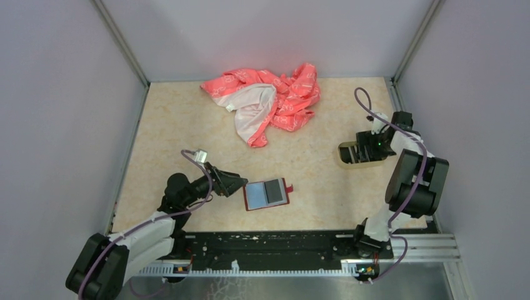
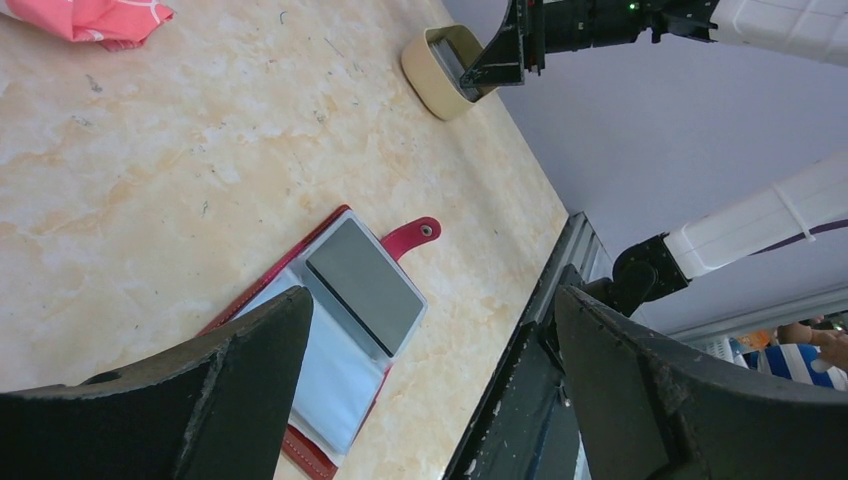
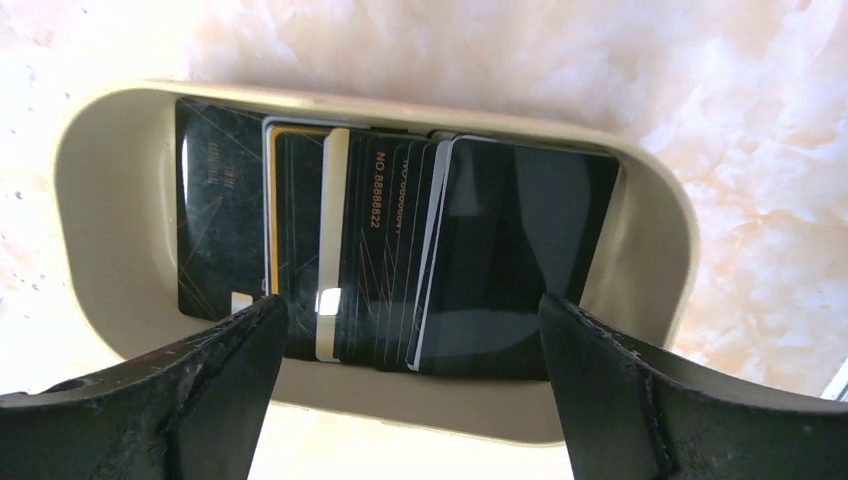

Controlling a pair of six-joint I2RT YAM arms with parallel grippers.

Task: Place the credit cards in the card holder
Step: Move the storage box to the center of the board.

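The left claw (image 1: 236, 183) hangs wide open and empty, with the card holder (image 1: 267, 194) just at its three o'clock, spread flat with pockets up to receive cards. A cloth (image 1: 269, 103) lies at twelve. Toward three o'clock, the right claw (image 1: 365, 149), equally open, straddles the tray (image 1: 342, 153), probably to pinch one of the overlapping credit cards (image 3: 400, 260).

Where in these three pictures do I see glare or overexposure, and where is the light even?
Right wrist view: the table around the tray is washed out almost white, and bright glints sit on the credit cards. Left wrist view: the card in the card holder reflects a flat grey sheen. Top view: even light, soft shadows.
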